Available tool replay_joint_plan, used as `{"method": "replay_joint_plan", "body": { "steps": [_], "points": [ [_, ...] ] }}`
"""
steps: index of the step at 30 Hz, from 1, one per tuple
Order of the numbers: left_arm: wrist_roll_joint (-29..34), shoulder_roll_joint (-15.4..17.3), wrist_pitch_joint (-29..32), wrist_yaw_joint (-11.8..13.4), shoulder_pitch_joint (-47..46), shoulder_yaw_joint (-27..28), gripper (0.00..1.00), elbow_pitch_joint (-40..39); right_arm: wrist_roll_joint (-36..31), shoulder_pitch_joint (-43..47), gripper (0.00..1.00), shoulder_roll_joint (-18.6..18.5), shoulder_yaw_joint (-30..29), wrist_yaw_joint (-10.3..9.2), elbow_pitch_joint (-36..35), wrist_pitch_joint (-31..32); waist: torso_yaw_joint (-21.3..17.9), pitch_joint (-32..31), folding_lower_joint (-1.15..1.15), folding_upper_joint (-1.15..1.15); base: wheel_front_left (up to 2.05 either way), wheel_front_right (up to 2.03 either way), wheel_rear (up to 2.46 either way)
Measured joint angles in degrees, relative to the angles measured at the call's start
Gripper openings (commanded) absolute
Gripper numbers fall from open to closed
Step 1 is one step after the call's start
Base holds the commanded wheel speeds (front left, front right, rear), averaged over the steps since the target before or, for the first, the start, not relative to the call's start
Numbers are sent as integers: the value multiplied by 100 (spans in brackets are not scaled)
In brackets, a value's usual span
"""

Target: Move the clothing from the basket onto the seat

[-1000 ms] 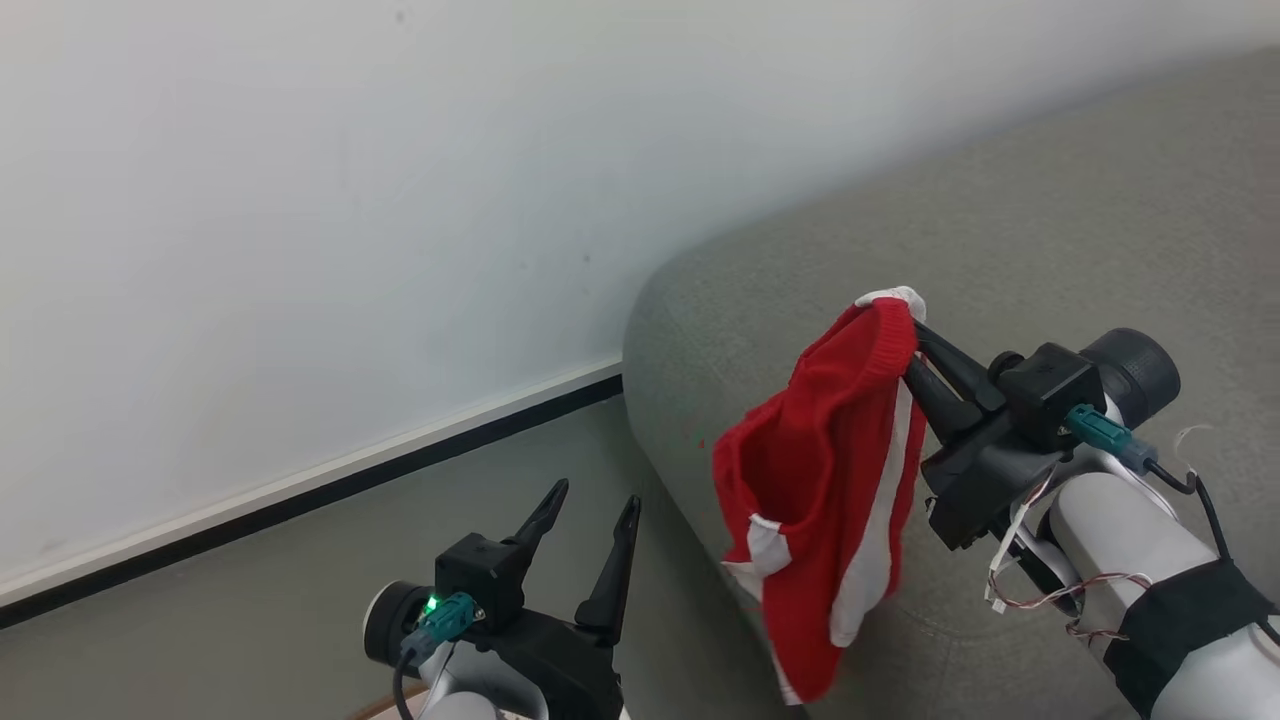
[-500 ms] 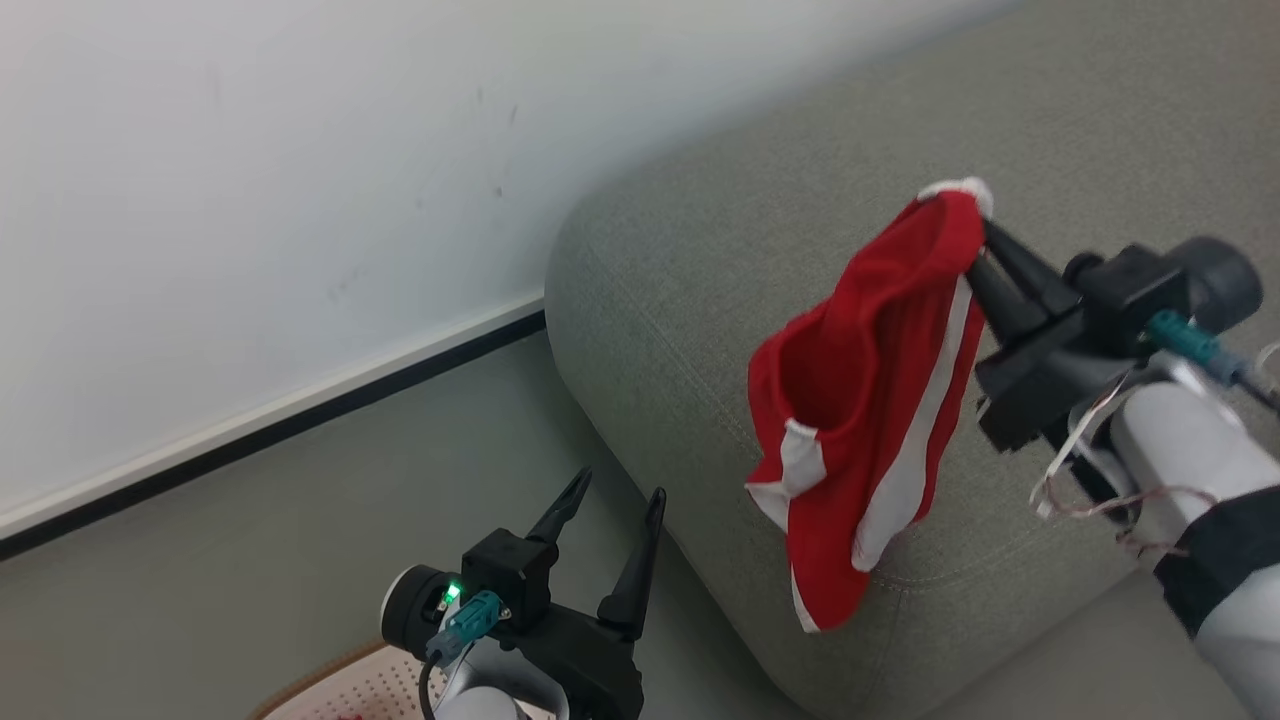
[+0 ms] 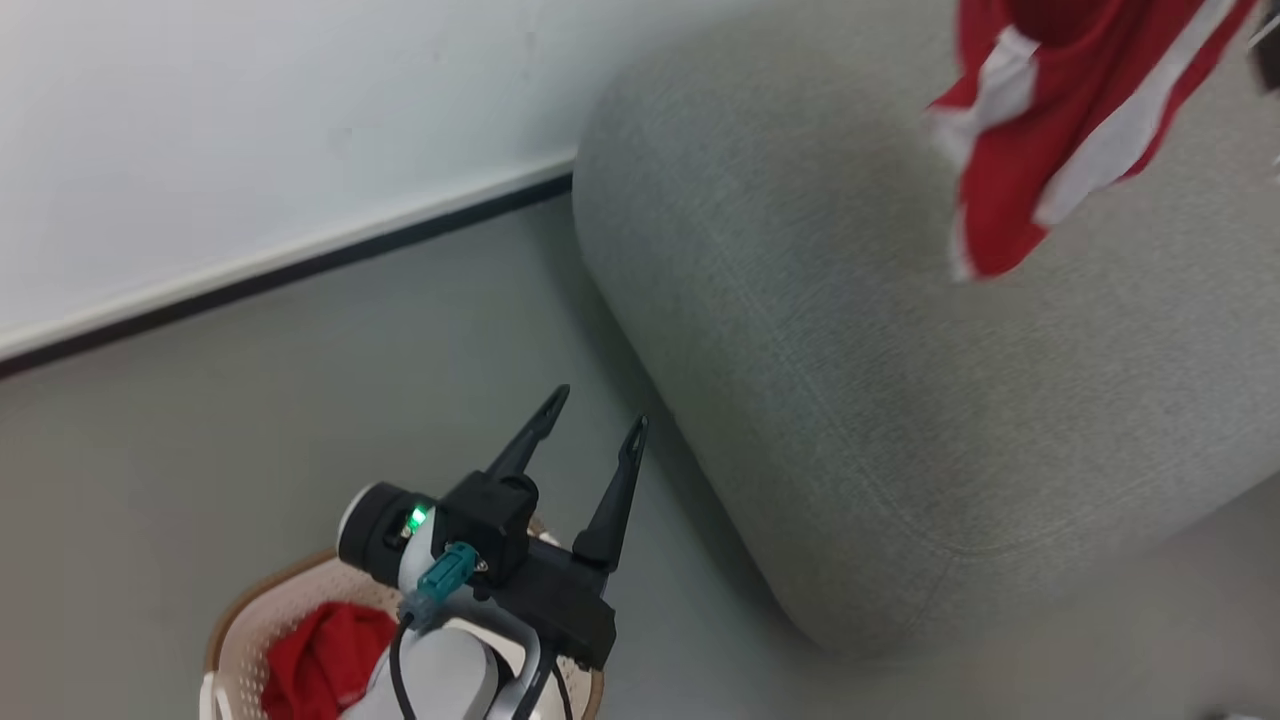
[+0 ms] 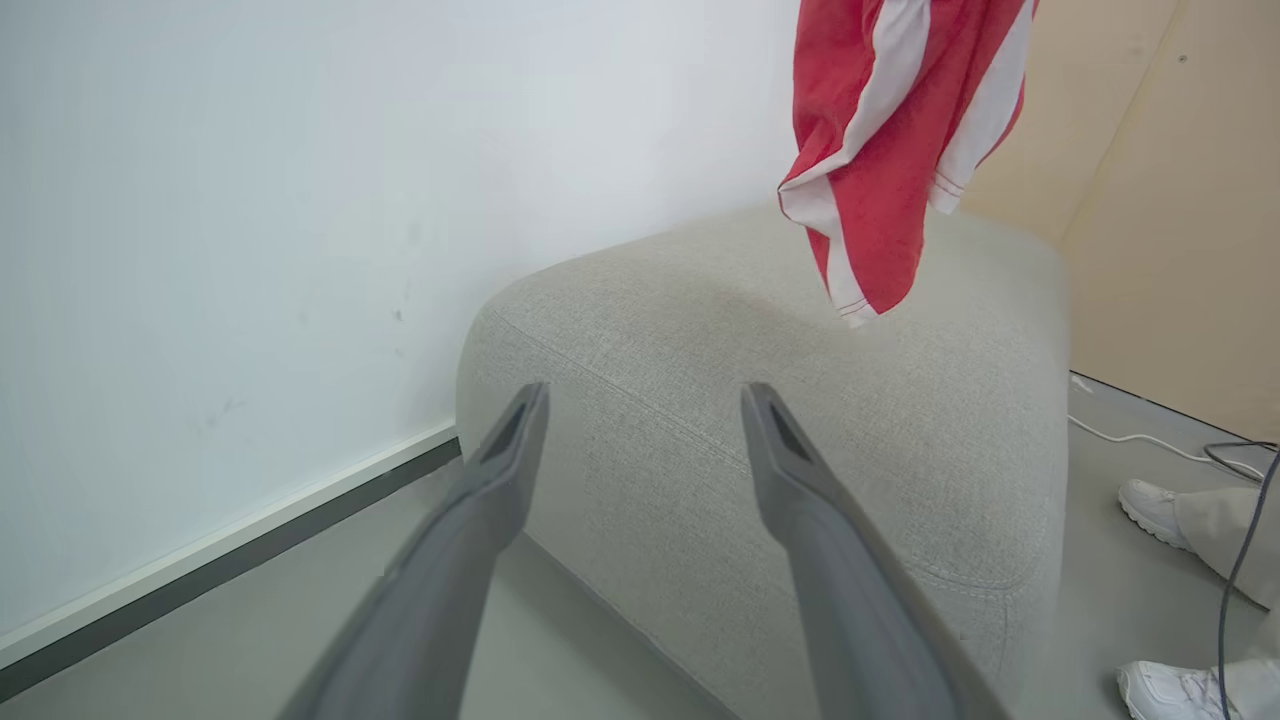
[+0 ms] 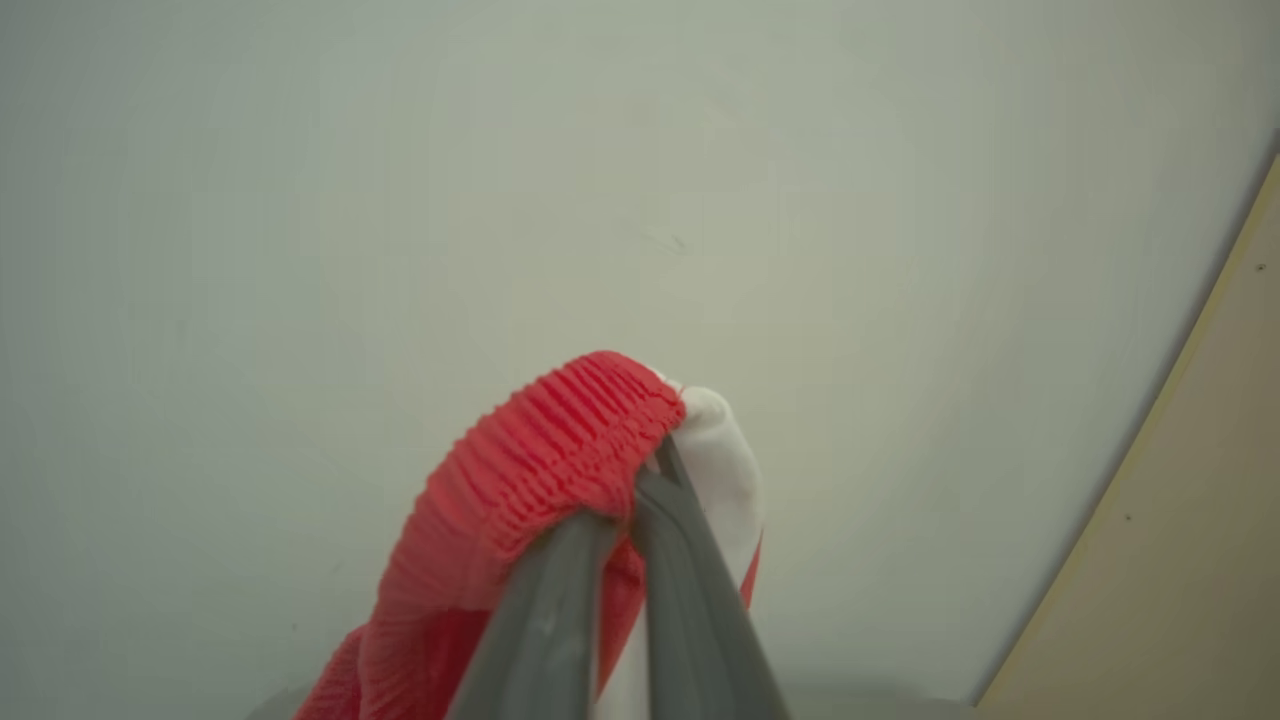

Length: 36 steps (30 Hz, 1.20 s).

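View has tipped downward, basket (image 3: 240, 600) now showing | right gripper (image 5: 650, 480) clamped on garment (image 3: 1060, 120) hanging above sofa (image 3: 850, 380) | left gripper (image 3: 598, 410) spread, empty | second garment (image 3: 320, 660) in basket

The left gripper (image 3: 596, 412) sits at the lower left of the head view on its pale forearm (image 3: 440, 685), fingers spread wide, pointing up and slightly right. The right gripper (image 5: 655, 465) has its fingers pinched together on the clothing (image 5: 560, 430)
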Motion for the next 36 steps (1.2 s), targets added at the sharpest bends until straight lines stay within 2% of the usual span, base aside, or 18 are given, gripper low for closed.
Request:
{"method": "replay_joint_plan", "body": {
  "steps": [7,17,19,26,32,36],
  "points": [
    [286,151,112,15,-279,-15,100,-438,79,-851,0,-347,-324,24,472,52,278,563,0,0,0,0,0],
    [604,471,374,47,-527,-3,100,-1014,175,-1303,0,-469,-581,-20,991,73,520,1436,0,0,0,0,0],
    [651,572,430,54,-550,70,100,-1113,216,-1324,0,-396,-615,-87,1073,40,529,1615,0,1,0,0,0],
    [858,749,646,79,-864,160,100,-1392,353,-1301,0,-77,-611,-111,1522,-79,466,2224,0,1,0,0,0],
    [969,817,765,94,-954,172,100,-1439,382,-934,0,502,-461,-109,2025,-160,376,2670,0,1,0,0,0],
    [1027,835,767,94,-1012,180,100,-1443,413,-683,0,722,-449,-105,2315,-196,322,2869,0,1,0,0,0]
  ]
}}
